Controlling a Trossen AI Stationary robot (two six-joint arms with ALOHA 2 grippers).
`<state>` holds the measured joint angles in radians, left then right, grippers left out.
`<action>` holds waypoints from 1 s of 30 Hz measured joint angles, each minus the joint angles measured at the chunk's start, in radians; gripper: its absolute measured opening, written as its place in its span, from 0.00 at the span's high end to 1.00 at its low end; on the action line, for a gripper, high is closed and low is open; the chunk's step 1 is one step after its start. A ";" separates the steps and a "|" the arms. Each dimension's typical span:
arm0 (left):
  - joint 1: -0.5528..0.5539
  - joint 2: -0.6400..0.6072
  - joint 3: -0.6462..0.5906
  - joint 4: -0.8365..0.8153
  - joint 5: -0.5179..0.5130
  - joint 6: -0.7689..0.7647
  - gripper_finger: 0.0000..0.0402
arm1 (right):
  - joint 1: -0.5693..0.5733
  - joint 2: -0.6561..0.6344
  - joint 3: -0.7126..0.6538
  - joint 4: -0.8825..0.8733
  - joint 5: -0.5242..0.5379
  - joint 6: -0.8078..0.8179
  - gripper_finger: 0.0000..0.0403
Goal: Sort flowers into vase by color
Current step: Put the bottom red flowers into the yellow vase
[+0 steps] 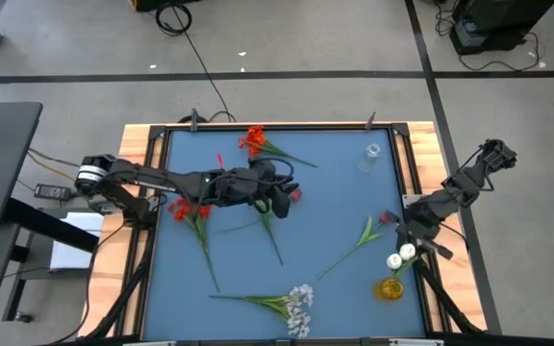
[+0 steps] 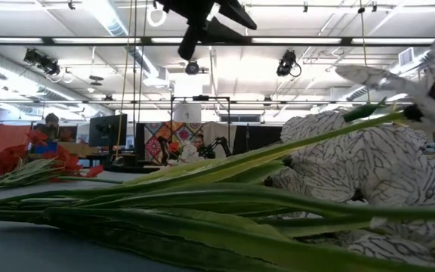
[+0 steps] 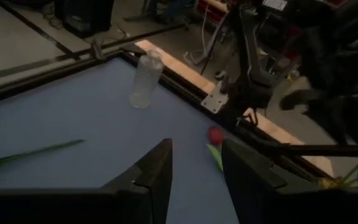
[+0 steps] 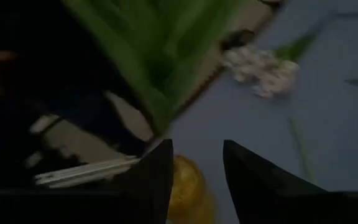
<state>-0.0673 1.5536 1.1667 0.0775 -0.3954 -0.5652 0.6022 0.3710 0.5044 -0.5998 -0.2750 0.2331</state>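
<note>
My right gripper (image 4: pixel 194 177), two dark wedge-shaped fingers standing apart with nothing between them, hangs just above the small amber glass vase (image 1: pixel 389 287) at the table's right side; the rounded amber body (image 4: pixel 188 186) shows directly beyond the gap, which I judge suits a stem just let go into the neck. Two white fabric buds (image 1: pixel 399 256) stand above that vase, and broad green leaves (image 4: pixel 160 68) cross my view close by. A dark red bud on a long green stem (image 1: pixel 385 219) lies on the matte blue table (image 1: pixel 339 207) near my wrist. My left gripper (image 3: pixel 194 180), fingers likewise spread and empty, hovers over mid-table beside a small red bloom (image 1: pixel 295 195), probably placed to take a red flower next. Farther out lie bright red, ruffled blooms on thin wiry stems at the left (image 1: pixel 190 210) and at the far edge (image 1: pixel 253 140), a spray of tiny white blossoms (image 1: pixel 299 309) at the near edge, and a clear ribbed plastic bottle (image 1: pixel 370 156) upright in the far right corner, apparently awaiting another colour.
</note>
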 joint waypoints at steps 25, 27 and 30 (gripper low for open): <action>0.149 0.072 0.000 -0.348 0.028 -0.413 0.64 | -0.287 0.198 0.021 -0.085 0.735 0.833 0.63; 0.205 0.054 0.000 -0.434 0.102 -0.449 0.64 | -0.336 0.264 0.020 -0.090 0.666 0.902 0.63; 0.258 0.040 0.000 -0.470 0.230 -0.367 0.64 | -0.396 0.368 0.020 -0.087 0.566 0.943 0.63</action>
<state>0.1911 1.5941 1.1671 -0.3925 -0.1654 -0.9325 0.2063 0.7391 0.5240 -0.6869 0.2910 1.1760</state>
